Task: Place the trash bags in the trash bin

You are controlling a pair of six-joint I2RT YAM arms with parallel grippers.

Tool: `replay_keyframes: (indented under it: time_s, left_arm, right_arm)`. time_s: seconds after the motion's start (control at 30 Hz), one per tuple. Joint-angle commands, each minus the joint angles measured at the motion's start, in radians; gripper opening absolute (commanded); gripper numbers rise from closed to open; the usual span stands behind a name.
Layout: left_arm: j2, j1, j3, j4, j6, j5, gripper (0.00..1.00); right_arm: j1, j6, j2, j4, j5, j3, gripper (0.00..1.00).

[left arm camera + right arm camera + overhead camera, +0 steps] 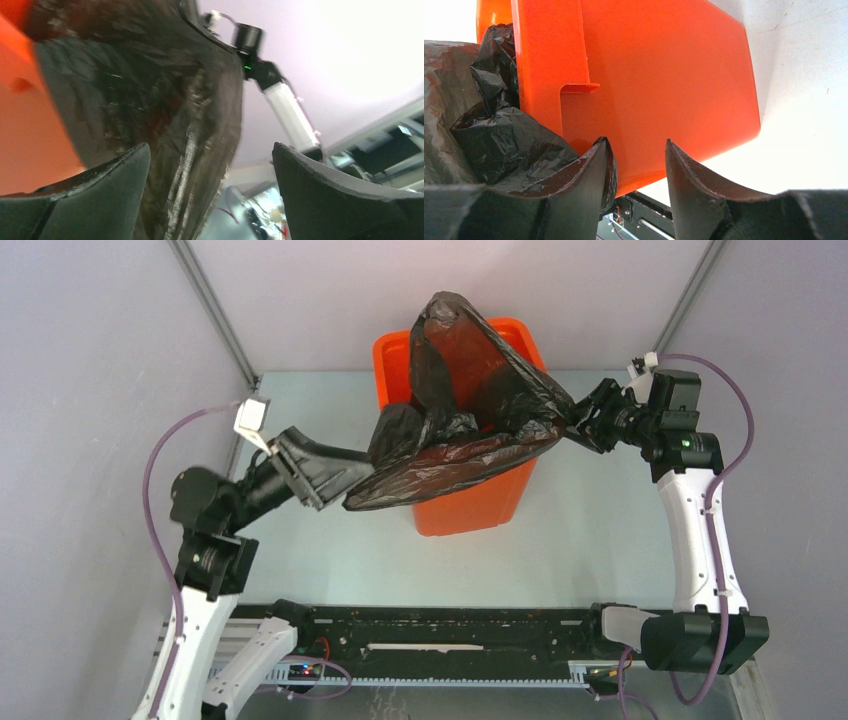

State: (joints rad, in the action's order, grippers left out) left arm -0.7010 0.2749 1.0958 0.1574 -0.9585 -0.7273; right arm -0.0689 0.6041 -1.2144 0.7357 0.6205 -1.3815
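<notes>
So the left end effector (pixel 211 150) is spread wide, and the thin, glossy, wrinkly black plastic trash bag (pixel 470 430) just hangs through the gap, closer to the finger at the lower left of the wrist view, nothing pinched. The right end effector (pixel 635 145) has its jaws apart too, with orange showing between them. A bit of film lies against the left-of-frame finger, but I can't tell if it's hooked there. From above, the bag is draped over the mouth of the tall bright orange plastic bin (pixel 470 505) mid-frame on the pale worktop (pixel 600 530), partly inside and mostly spilling over the near rim toward both arms. Imo this stuff is feather-light, floppy and slick, so I'd pinch a bunched fold, not flat film.
</notes>
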Motion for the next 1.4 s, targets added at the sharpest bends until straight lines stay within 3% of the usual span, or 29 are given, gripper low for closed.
replay_keyframes:
  time_s: [0.0, 0.13, 0.27, 0.43, 0.57, 0.77, 0.9, 1.07, 1.13, 1.27, 1.37]
  left_arm:
    - [-0.007, -0.005, 0.287, 0.488, 0.311, 0.274, 1.0]
    - [-0.119, -0.001, 0.511, 0.661, 0.487, 0.282, 0.96]
    - [-0.244, 0.082, 0.645, 0.669, 0.531, 0.279, 0.95]
    - [-0.312, 0.286, 0.65, 0.559, 0.475, 0.416, 0.95]
    - [-0.377, 0.38, 0.672, 0.56, 0.485, 0.47, 0.94]
    - [-0.434, 0.443, 0.692, 0.592, 0.497, 0.549, 0.93]
    - [-0.478, 0.486, 0.725, 0.66, 0.507, 0.625, 0.85]
    - [-0.491, 0.488, 0.752, 0.744, 0.516, 0.778, 0.74]
    - [-0.5, 0.489, 0.764, 0.766, 0.516, 0.821, 0.69]
    - [-0.562, 0.466, 0.843, 0.848, 0.498, 0.845, 0.53]
    - [-0.595, 0.45, 0.893, 0.859, 0.499, 0.831, 0.47]
  right_arm:
    - [-0.006, -0.017, 0.035, -0.016, 0.003, -0.001, 0.57]
    - [-0.011, -0.027, 0.04, 0.01, -0.01, -0.01, 0.66]
    - [-0.011, -0.081, 0.029, 0.111, -0.061, -0.088, 0.76]
    - [-0.041, -0.12, 0.066, 0.21, -0.082, -0.173, 0.85]
    - [-0.098, -0.112, 0.124, 0.239, -0.027, -0.186, 0.88]
    - [-0.142, -0.14, 0.18, 0.279, 0.002, -0.236, 0.89]
    - [-0.143, -0.141, 0.193, 0.251, 0.009, -0.306, 0.89]
    - [-0.074, -0.157, 0.185, 0.06, 0.008, -0.315, 0.86]
    - [-0.005, -0.191, 0.144, 0.032, -0.058, -0.342, 0.85]
    - [0.178, -0.333, 0.003, 0.161, -0.303, -0.509, 0.81]
    - [0.273, -0.426, -0.091, 0.243, -0.415, -0.638, 0.81]
